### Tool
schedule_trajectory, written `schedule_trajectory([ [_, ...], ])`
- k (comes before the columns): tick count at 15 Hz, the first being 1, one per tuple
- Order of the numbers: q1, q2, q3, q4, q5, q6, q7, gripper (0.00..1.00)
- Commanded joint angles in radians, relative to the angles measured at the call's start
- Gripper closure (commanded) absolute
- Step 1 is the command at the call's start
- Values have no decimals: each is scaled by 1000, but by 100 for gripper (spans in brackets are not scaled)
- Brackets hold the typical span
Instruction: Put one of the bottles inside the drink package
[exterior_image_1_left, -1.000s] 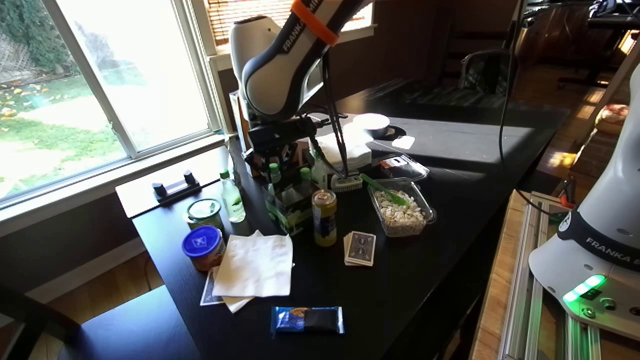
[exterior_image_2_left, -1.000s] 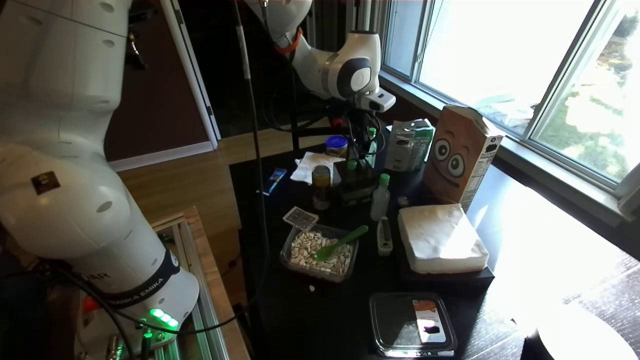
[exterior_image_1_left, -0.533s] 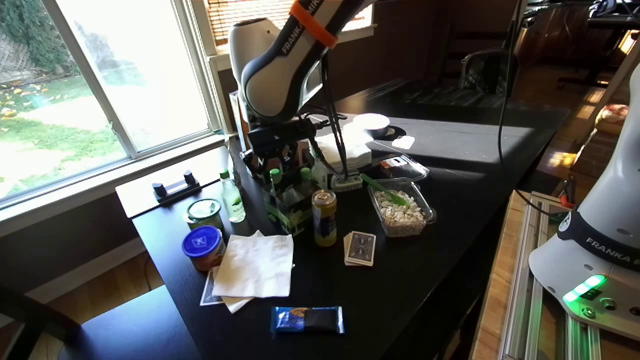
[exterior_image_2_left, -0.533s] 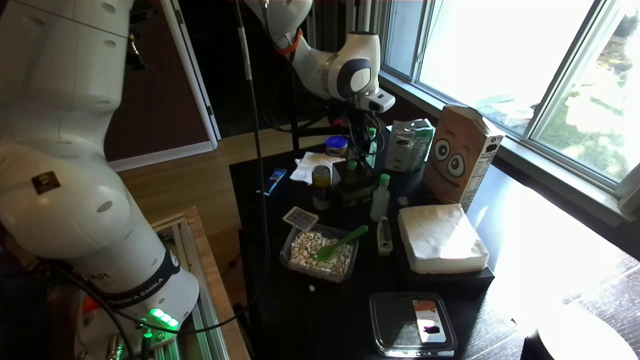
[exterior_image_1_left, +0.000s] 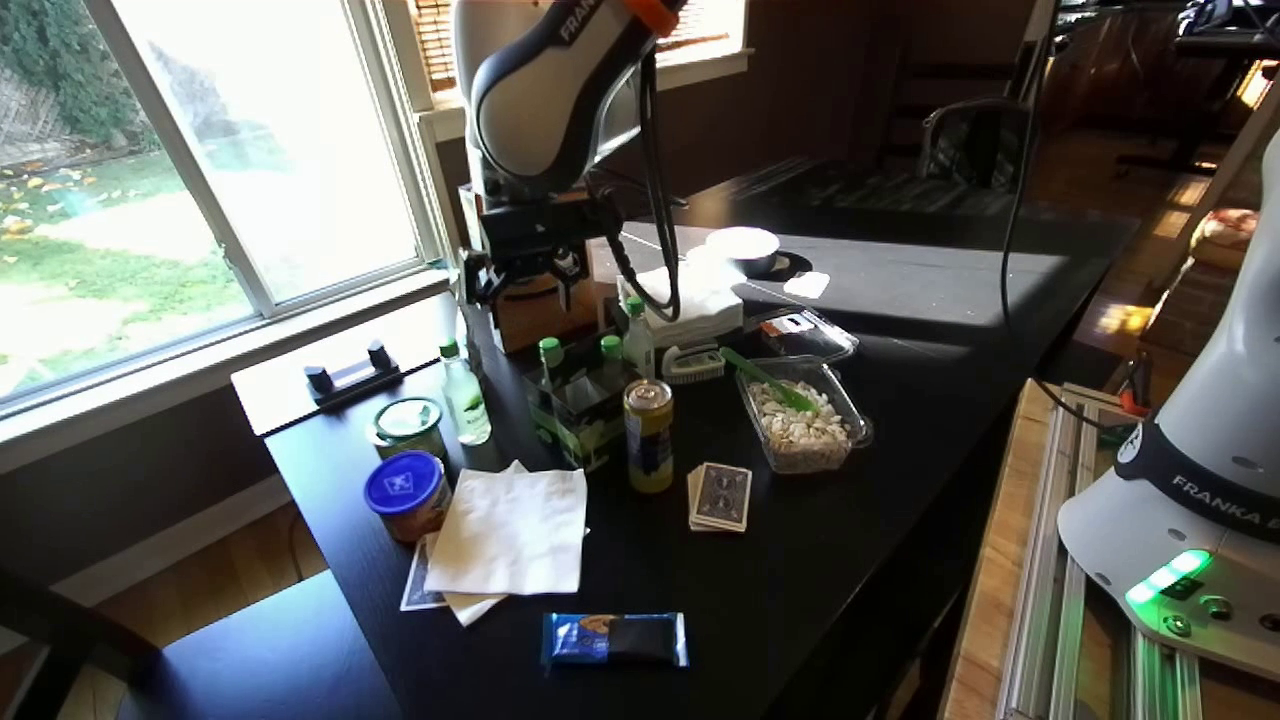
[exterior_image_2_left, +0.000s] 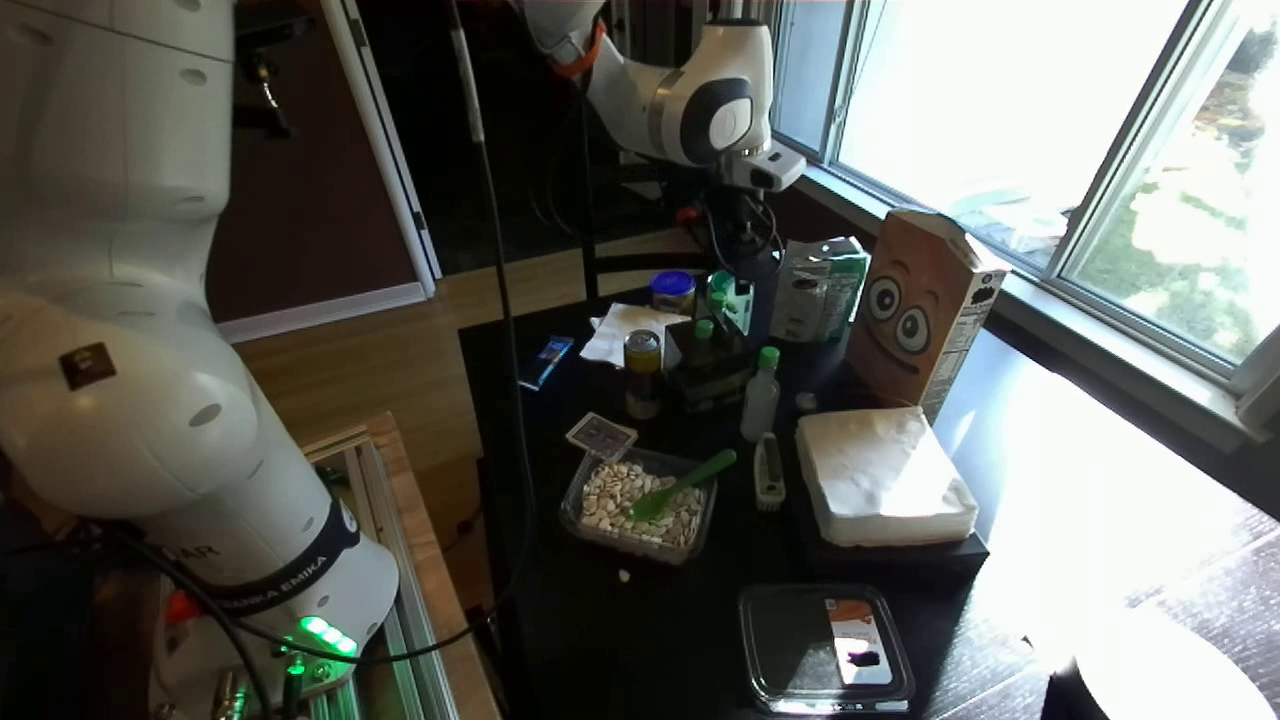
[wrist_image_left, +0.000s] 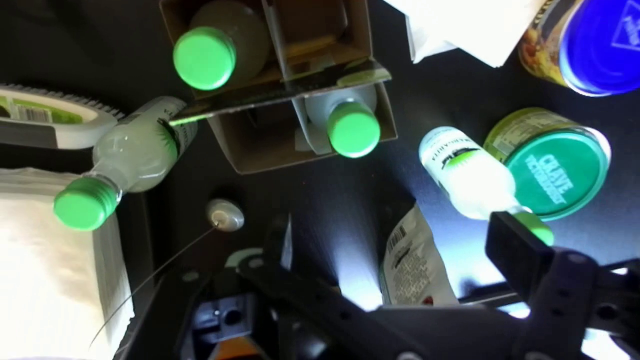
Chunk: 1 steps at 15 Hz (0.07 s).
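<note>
The drink package (exterior_image_1_left: 580, 435), a low dark-green cardboard carrier with four compartments, stands on the table. In the wrist view its middle panel (wrist_image_left: 245, 100) parts two green-capped bottles, one bottle (wrist_image_left: 205, 57) at upper left and another bottle (wrist_image_left: 353, 130) at lower right. The other two compartments show only cardboard inside. Outside the carrier stand a bottle (exterior_image_1_left: 463, 395) toward the window side and a bottle (exterior_image_2_left: 761, 400) on the opposite side. My gripper (exterior_image_1_left: 518, 290) hangs above the carrier in an exterior view. In the wrist view its fingers (wrist_image_left: 520, 250) are wide apart, holding nothing.
Close to the carrier stand a yellow can (exterior_image_1_left: 650, 440), a green-lidded tub (wrist_image_left: 557, 175) and a blue-lidded tub (exterior_image_1_left: 405, 490). A tall orange box (exterior_image_2_left: 905, 310), a pouch (wrist_image_left: 412, 260), a napkin stack (exterior_image_2_left: 885, 480), a brush (exterior_image_2_left: 768, 475) and a seed tray (exterior_image_2_left: 640, 500) surround it.
The fingers were down at a bottle's cap in the carrier. They have spread apart, and the gripper has risen clear, shifting slightly toward the window. That bottle stays upright in its compartment.
</note>
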Motion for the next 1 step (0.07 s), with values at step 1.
schedule_trajectory([
  [1, -10, -16, 7, 1, -4, -7, -2, 0],
])
